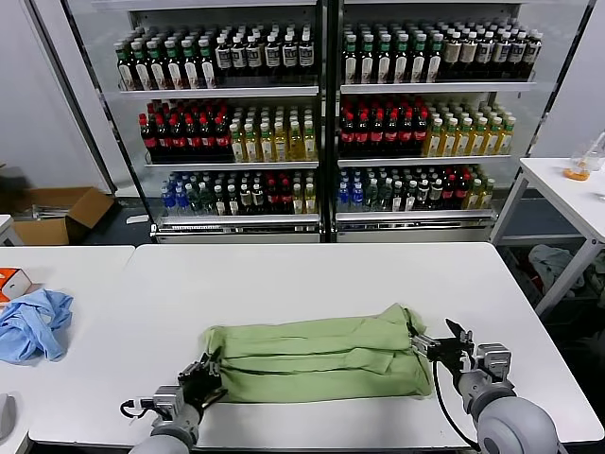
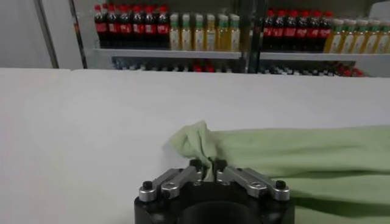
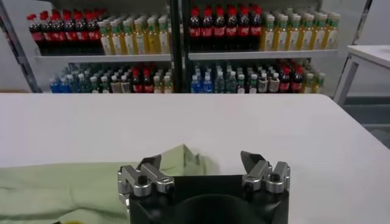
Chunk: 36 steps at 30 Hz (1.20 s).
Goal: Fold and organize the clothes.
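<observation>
The light green shirt [image 1: 317,355] lies folded into a long band across the front of the white table [image 1: 312,274]. My left gripper [image 1: 201,375] sits at the band's left end and is shut on a bunched corner of the shirt [image 2: 198,141]. My right gripper [image 1: 440,342] is at the band's right end, open and empty. In the right wrist view the shirt's corner [image 3: 177,161] lies just ahead of the spread fingers [image 3: 148,164]. The collar, buttons and printed patch are hidden inside the fold.
A crumpled light blue cloth [image 1: 33,322] and an orange box [image 1: 11,282] lie on the neighbouring table at the left. Drink coolers [image 1: 321,123] stand behind. Another white table [image 1: 567,189] stands at the right.
</observation>
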Each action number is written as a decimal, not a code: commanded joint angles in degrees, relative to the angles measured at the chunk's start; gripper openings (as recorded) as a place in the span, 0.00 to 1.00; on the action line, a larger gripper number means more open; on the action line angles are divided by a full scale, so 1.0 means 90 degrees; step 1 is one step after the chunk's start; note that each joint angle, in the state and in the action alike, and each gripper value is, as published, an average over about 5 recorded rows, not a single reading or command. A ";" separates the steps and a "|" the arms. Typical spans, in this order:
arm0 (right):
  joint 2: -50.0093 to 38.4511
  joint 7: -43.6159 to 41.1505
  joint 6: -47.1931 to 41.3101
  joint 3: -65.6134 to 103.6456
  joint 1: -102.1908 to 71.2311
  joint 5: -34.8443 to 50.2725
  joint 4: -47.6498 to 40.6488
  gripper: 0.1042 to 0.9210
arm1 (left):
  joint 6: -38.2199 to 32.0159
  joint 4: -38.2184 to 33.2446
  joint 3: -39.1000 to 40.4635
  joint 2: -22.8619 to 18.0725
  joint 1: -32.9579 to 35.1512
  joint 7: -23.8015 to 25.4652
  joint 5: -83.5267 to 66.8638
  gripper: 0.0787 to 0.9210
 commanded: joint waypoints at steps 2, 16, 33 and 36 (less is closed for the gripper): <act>-0.0007 -0.0011 0.0011 0.0024 0.0011 -0.0001 0.0020 0.88 | -0.0177 0.0163 -0.1168 0.0660 0.0105 0.0124 -0.0778 0.04; -0.0107 -0.0057 0.0011 0.0100 -0.0021 -0.0003 0.0133 0.88 | -0.0039 -0.0546 -0.2905 0.1392 -0.0023 0.0103 -0.3268 0.03; -0.0072 -0.0066 0.0008 0.0036 0.0017 -0.0033 0.0238 0.88 | 0.0005 -0.1892 -0.0232 -0.0136 -0.0334 0.0126 -0.4912 0.03; -0.0064 -0.0067 0.0008 0.0032 0.0015 -0.0034 0.0262 0.88 | -0.0014 -0.1644 0.0025 -0.0285 -0.0500 0.0112 -0.4977 0.03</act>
